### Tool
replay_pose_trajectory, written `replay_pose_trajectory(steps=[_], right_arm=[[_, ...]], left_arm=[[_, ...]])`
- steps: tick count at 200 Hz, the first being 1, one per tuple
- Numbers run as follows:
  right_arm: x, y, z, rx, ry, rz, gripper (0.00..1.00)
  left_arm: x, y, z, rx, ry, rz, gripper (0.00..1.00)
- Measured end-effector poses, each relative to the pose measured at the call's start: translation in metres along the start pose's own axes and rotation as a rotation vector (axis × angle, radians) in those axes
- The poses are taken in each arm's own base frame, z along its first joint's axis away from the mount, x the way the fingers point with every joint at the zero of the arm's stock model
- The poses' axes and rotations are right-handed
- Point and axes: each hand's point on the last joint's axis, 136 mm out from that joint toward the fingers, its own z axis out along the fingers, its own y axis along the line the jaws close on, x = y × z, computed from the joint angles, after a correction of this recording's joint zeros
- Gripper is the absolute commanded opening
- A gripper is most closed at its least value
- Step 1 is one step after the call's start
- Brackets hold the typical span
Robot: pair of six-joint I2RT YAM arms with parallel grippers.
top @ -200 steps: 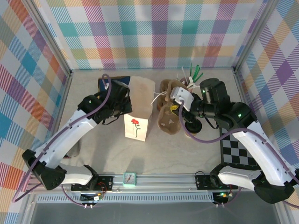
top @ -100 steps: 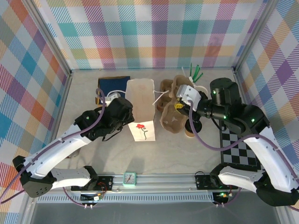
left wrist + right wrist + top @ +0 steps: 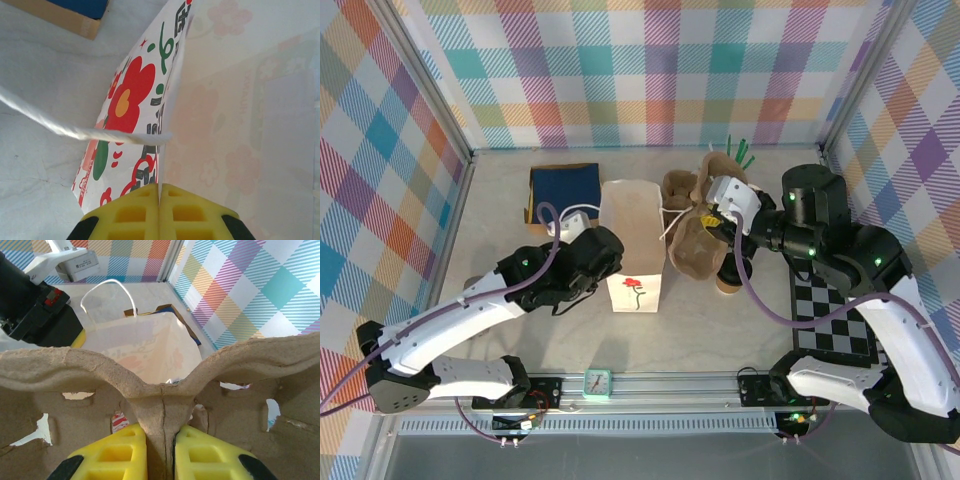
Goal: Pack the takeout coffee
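In the top external view, the paper bag (image 3: 635,235) with the red flower print is seen shifted to the right and set more upright than a second ago, so that it is now stood just beside the pulp cup carrier (image 3: 698,252). Its left rim is pinched by the left gripper (image 3: 604,262), whose arm is swung across with it and away from the blue-topped box (image 3: 563,185). The carrier is gripped by the right gripper (image 3: 709,217) and is carried slightly to the right, tilted on edge rather than laid flat. The takeout coffee (image 3: 727,283) is left standing on the table (image 3: 670,340), just to the right of the carrier and partly hidden beneath the right wrist; it is touched by neither gripper.

In the left wrist view, the yellow fingers (image 3: 130,215) are pressed together on the bag's top edge. The printed outer face is seen to the left, the pale inside to the right, and the white handle (image 3: 75,131) is stretched across.

In the right wrist view, the fingers (image 3: 115,455) are clamped on the carrier's central ridge, and the bag's open mouth is seen directly beyond it.

The change is judged to be preparation: bag and carrier are brought together with the mouth open, but the coffee is not yet loaded, so the packing itself is still to be done
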Motion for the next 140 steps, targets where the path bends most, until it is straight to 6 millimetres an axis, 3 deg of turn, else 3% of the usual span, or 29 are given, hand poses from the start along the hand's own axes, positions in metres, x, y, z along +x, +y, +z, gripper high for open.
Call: replay_pose_trajectory(steps=[54, 65, 88, 103, 140], right_arm=[[-0.011, -0.005, -0.006, 0.012, -0.019, -0.011, 0.17], [-0.015, -0.006, -0.007, 0.013, -0.028, -0.013, 0.17], [-0.02, -0.007, -0.007, 0.006, -0.04, -0.015, 0.17], [-0.021, -0.004, -0.004, -0.006, -0.039, -0.016, 0.17], [-0.022, -0.001, 0.001, -0.029, -0.035, -0.019, 0.17]], left_arm=[[0.019, -0.007, -0.002, 0.014, 0.032, -0.01, 0.04], [0.02, -0.008, -0.002, 0.016, 0.035, -0.01, 0.1], [0.023, -0.01, -0.004, 0.027, 0.041, 0.004, 0.42], [0.026, -0.014, -0.008, 0.039, 0.047, 0.01, 0.55], [0.025, -0.03, -0.025, 0.094, 0.047, 0.046, 0.59]])
